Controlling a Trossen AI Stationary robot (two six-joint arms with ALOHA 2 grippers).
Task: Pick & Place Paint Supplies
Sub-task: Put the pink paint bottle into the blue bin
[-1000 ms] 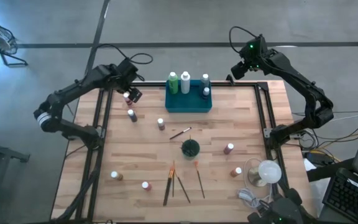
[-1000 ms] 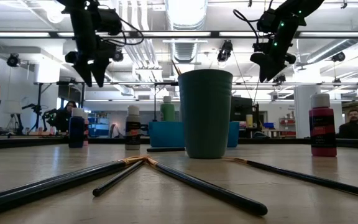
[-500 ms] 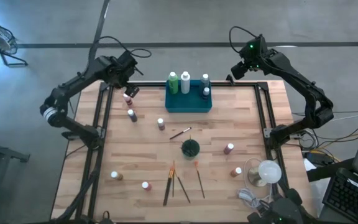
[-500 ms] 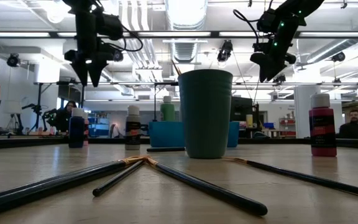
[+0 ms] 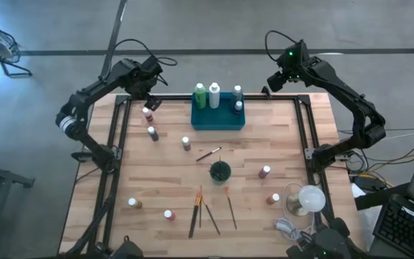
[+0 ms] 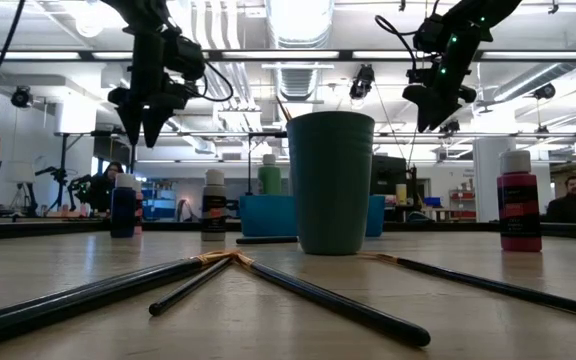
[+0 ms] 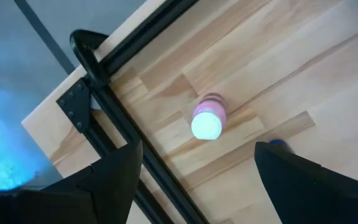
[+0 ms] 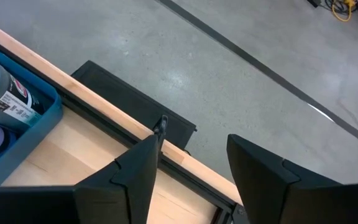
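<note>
Step in hand: left end effector positioned above a bottle, pre-grasp.

The left end effector (image 5: 149,101), fingers spread wide and empty, hangs over the small pink white-capped paint bottle (image 7: 207,119) standing at the upper left of the wooden counter (image 5: 264,144) in the high view. Next move, as judged: descend straight, close on the cap, carry to the teal rectangular tray (image 5: 218,119). The right end effector (image 5: 270,85), partly open and empty, waits at upper right.

No readable text anywhere.
The tall grey plastic bottle (image 8: 2,90) carries a printed white label, its lettering too small to read.
</note>
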